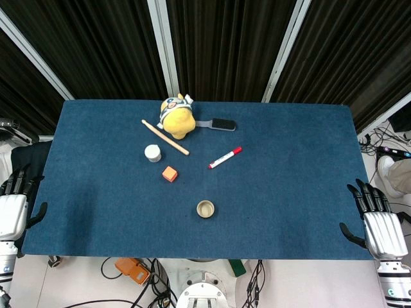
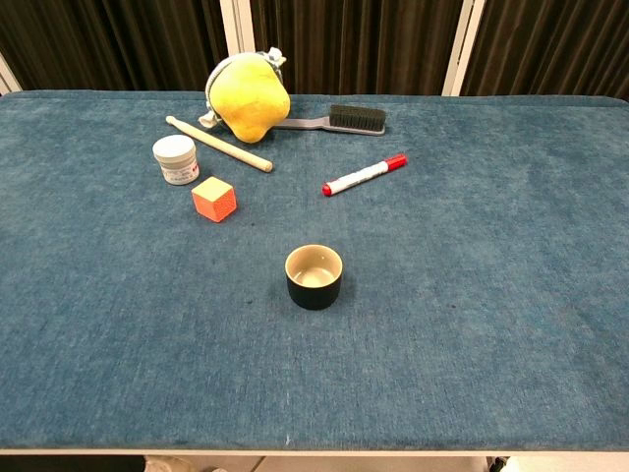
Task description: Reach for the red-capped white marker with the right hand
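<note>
Resting off the bench edge with fingers apart and empty, right hand (image 1: 377, 224) sat well apart from the marker (image 1: 225, 157), which lay forward-left, reach unstarted.

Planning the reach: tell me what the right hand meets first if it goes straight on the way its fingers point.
Probably nothing. The right hand sits off the table's near right corner, fingers pointing away along the right edge; that strip of table looks bare. The marker lies well left of that line.

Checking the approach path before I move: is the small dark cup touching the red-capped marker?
No, the dark cup stands apart from the red-capped white marker, with bare blue tabletop between them in the chest view.
</note>
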